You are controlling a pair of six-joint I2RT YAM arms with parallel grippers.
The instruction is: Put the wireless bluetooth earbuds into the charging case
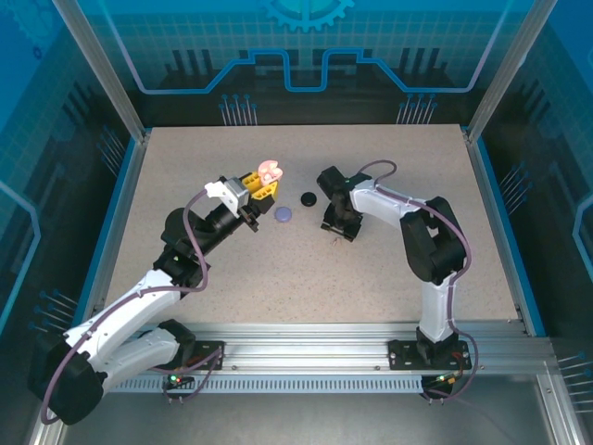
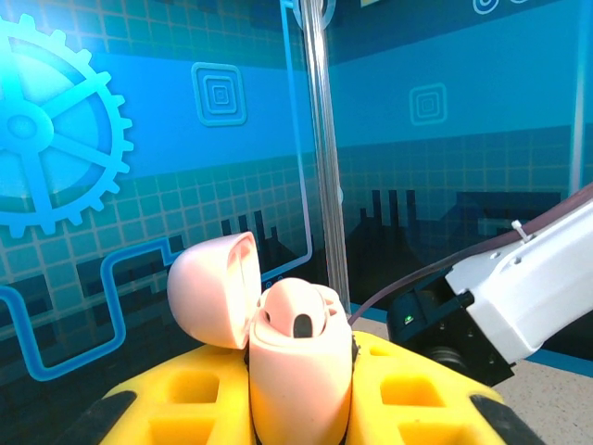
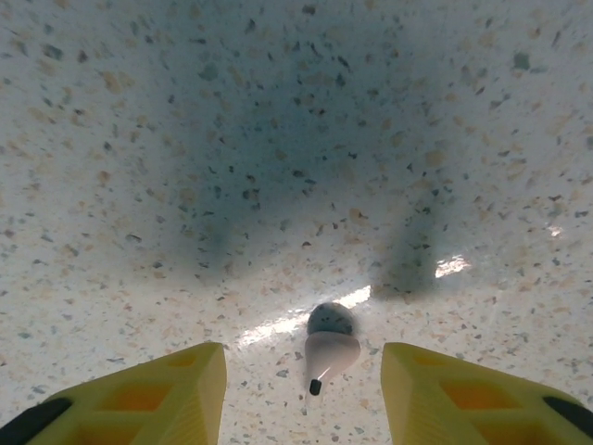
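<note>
My left gripper (image 1: 262, 188) is raised over the table and shut on a pinkish-beige charging case (image 2: 298, 371). The case's lid (image 2: 211, 287) is swung open to the left, and one matching earbud (image 2: 298, 313) sits in its socket. In the top view that case (image 1: 270, 171) shows at the gripper's tip. My right gripper (image 1: 337, 228) points straight down at the table. In the right wrist view a second pinkish-beige earbud (image 3: 330, 353) lies on the tabletop between my yellow fingers (image 3: 171, 389), with a gap on each side. The right gripper (image 3: 304, 363) is open around it.
A black round case (image 1: 309, 197) and a lilac round case (image 1: 283, 214) lie on the speckled table (image 1: 306, 297) between the two grippers. Blue rails (image 1: 500, 213) and glass walls enclose the table. The right arm's white link (image 2: 528, 287) crosses the left wrist view.
</note>
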